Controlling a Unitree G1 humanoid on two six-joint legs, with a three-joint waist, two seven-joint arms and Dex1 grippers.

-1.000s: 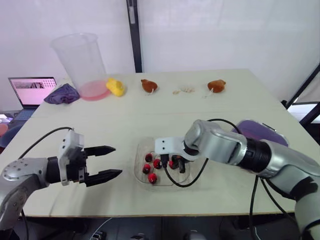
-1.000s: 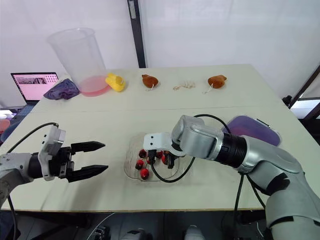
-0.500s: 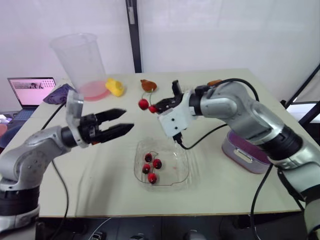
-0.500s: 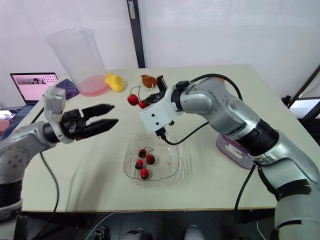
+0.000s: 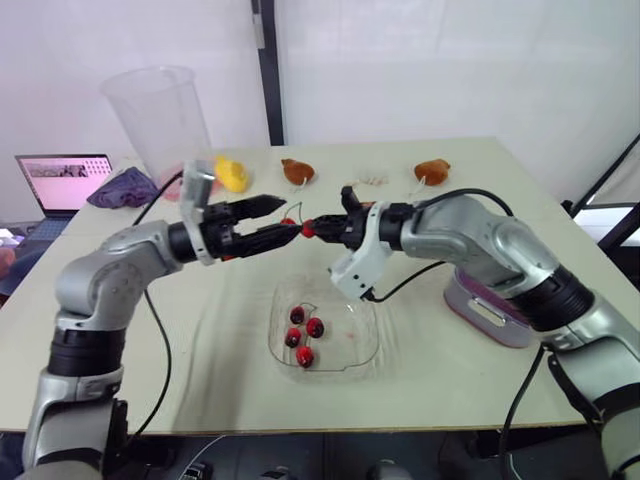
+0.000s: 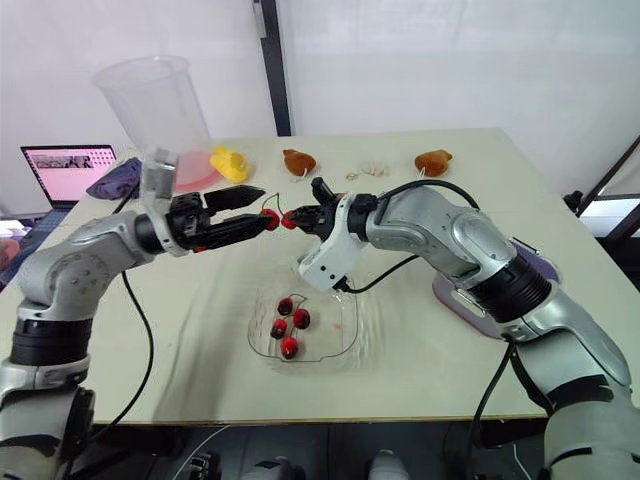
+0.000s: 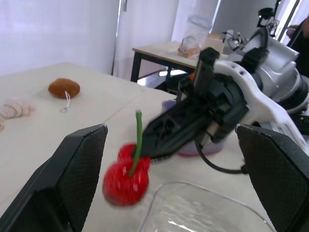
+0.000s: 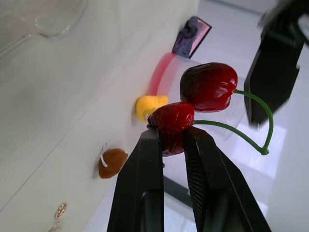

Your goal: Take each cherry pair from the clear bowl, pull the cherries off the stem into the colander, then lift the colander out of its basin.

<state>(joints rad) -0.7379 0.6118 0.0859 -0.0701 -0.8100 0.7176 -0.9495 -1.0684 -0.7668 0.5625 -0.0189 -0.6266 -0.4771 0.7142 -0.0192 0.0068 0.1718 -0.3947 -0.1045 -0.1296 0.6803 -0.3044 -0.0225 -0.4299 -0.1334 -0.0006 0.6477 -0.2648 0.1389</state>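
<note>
My right gripper [image 5: 322, 228] is shut on one red cherry of a cherry pair [image 8: 171, 121], held in the air above the table's middle. The second cherry [image 8: 208, 87] and the green stem [image 8: 256, 125] stick out toward my left gripper [image 5: 288, 218]. That gripper is open, with its black fingers [image 7: 82, 164] on either side of the cherry pair [image 7: 128, 176]. Below them the clear bowl [image 5: 368, 345] holds several more cherries [image 5: 305, 335]. The purple colander in its basin [image 5: 490, 310] sits at the right, partly hidden behind my right arm.
At the back left stand a tall clear cup [image 5: 160, 120] with a pink base, a yellow toy [image 5: 232, 173], a purple cloth [image 5: 125, 188] and a laptop [image 5: 65, 180]. Two brown items [image 5: 298, 171] [image 5: 433, 171] and a beige string [image 5: 368, 181] lie along the far side.
My left gripper has moved right and up until its open fingers flank the cherry pair. My right gripper has risen and turned, still holding the pair.
</note>
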